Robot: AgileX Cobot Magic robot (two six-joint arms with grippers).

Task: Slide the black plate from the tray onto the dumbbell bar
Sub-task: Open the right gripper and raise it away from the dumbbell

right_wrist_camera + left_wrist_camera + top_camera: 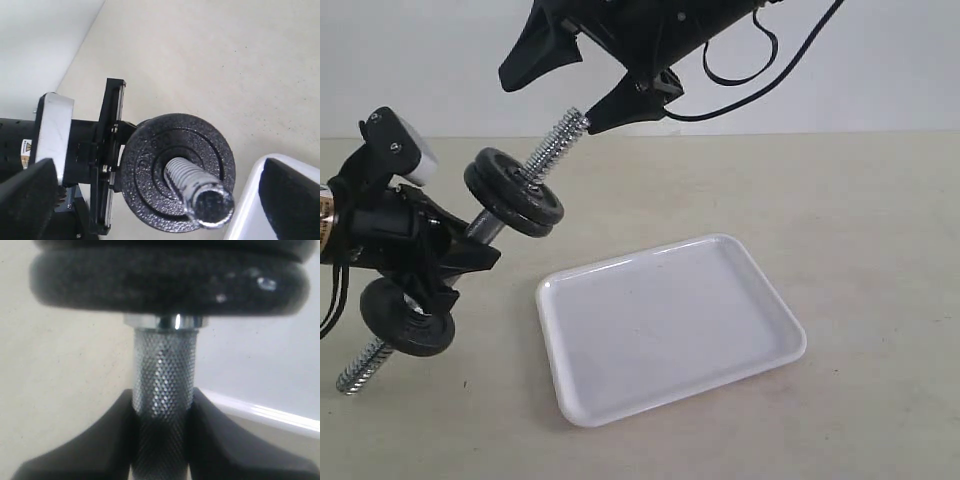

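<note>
**Dumbbell bar** [555,145]: chrome, threaded ends, held tilted off the table [860,250]. Lower end twd table, upper end up by right gripper [548,102].
**Black plate** [177,170]: on bar's upper end, flat against a second disc [495,208] behind it. Threaded tip sticks out thru its centre hole.
**Third disc** [408,315]: on lower end of bar.
**Left gripper** [162,440]: clamped on knurled grip, just below the upper discs.
**Right gripper**: jaws wide apart, nothing held, one finger either side of upper tip. Contact w/ thread: can't tell.
**Tray** [670,325]: white, flat on table, near bar.
</note>
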